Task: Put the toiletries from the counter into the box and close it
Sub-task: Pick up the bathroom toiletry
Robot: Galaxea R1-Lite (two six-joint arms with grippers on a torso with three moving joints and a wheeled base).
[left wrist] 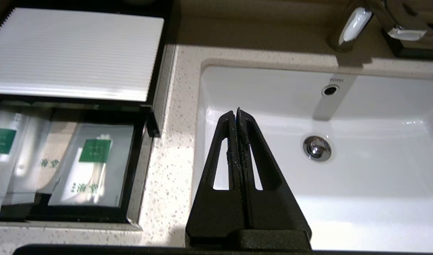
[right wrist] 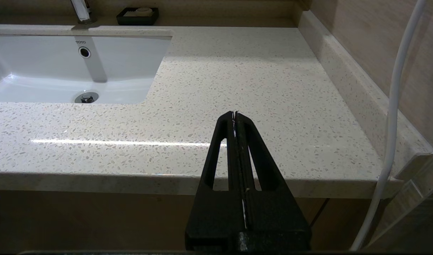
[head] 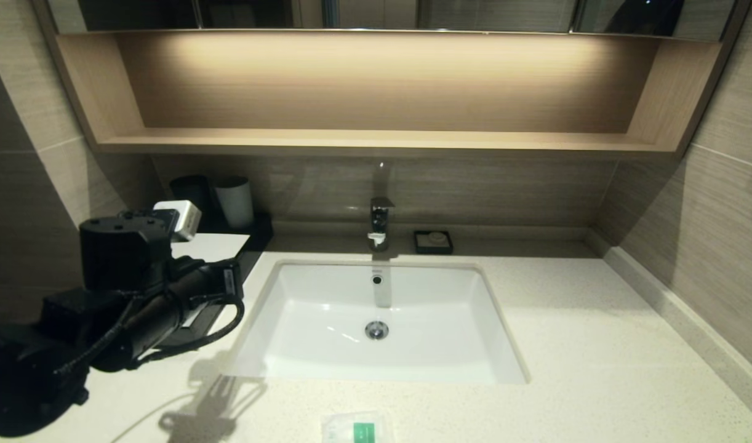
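The box (left wrist: pixel 74 53) stands left of the sink, black with a ribbed white top, and its drawer (left wrist: pixel 133 184) is pulled out. Inside the drawer lie toiletries: a squarish packet with a green label (left wrist: pixel 92 166) and long packets (left wrist: pixel 4 156) beside it. One more packet (head: pixel 357 429) lies on the counter (head: pixel 597 344) at the front edge, before the sink. My left gripper (left wrist: pixel 236 112) is shut and empty, hanging over the sink's left side, just right of the drawer. My right gripper (right wrist: pixel 235 114) is shut and empty, held off the counter's front right edge.
The white sink (head: pixel 382 320) fills the middle of the counter, with a chrome tap (head: pixel 380 223) behind it. A black soap dish (head: pixel 433 241) sits right of the tap. Two cups (head: pixel 234 200) stand behind the box. My left arm (head: pixel 136 289) covers most of the box in the head view.
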